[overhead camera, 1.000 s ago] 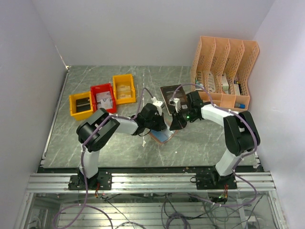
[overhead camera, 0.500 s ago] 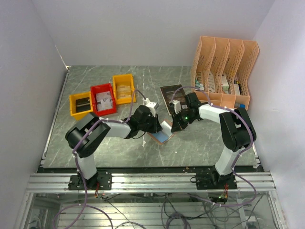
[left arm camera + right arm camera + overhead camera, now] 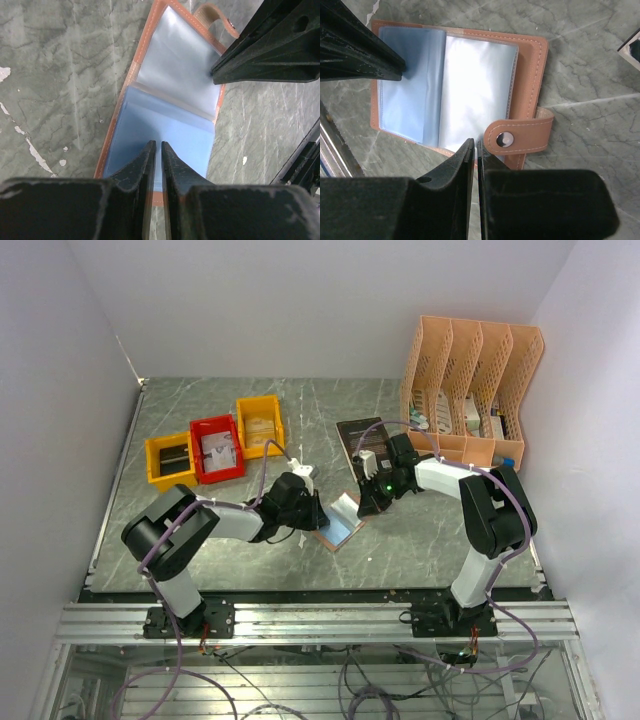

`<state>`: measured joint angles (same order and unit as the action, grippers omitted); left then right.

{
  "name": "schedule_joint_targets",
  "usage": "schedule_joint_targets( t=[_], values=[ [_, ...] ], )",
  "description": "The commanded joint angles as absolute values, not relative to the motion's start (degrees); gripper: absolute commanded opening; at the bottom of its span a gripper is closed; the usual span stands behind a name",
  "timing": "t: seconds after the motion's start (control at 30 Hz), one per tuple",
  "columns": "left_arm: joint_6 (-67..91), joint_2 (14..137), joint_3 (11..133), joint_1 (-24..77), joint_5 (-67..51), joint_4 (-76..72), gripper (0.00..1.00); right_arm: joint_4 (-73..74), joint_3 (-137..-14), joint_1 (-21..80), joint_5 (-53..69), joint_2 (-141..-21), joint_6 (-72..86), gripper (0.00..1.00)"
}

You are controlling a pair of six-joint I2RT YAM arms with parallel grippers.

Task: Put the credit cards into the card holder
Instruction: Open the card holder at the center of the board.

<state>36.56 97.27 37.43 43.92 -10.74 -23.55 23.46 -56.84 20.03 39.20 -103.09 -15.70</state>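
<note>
One bench [image 3: 200,550], grey-green marbled, carries everything. Two arms reach inward from its near edge and meet near the middle. The left jaws [image 3: 158,145] are drawn almost together, a thin slit between them and nothing seen in it, with the tips on the holder's blue page. The right jaws [image 3: 476,145] are likewise all but closed, tips at the holder's edge beside the strap; whether they pinch that edge cannot be told. One peach rack [image 3: 470,350] with four slots stands at the far right, papers and small items in its slots. Three bins sit in a row at the far left: one yellow [image 3: 152,465], one red [image 3: 196,445], one more yellow [image 3: 242,430]; their contents are unclear. One black book [image 3: 355,435] lies flat left of the rack, just beyond the right jaws. One card holder [image 3: 527,75], tan leather with stitched edges, lies open on the bench between the two sets of jaws. Two plastic pages show inside: the one on the left arm's side is light blue, and looks like one blue card [image 3: 165,135] behind the sleeve; the other is pale silver-grey, and whether it holds a card cannot be told. One strap [image 3: 532,132] juts from the cover, bearing one round snap [image 3: 506,139].
</note>
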Motion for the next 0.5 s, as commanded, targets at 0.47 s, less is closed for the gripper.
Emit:
schedule_joint_targets(
  t=[0.47],
  values=[
    [28.2, 107.0, 51.1, 43.3, 0.6, -2.1, 0.22, 24.8, -57.1, 20.6, 45.0, -101.2, -19.1, 0.15]
  ],
)
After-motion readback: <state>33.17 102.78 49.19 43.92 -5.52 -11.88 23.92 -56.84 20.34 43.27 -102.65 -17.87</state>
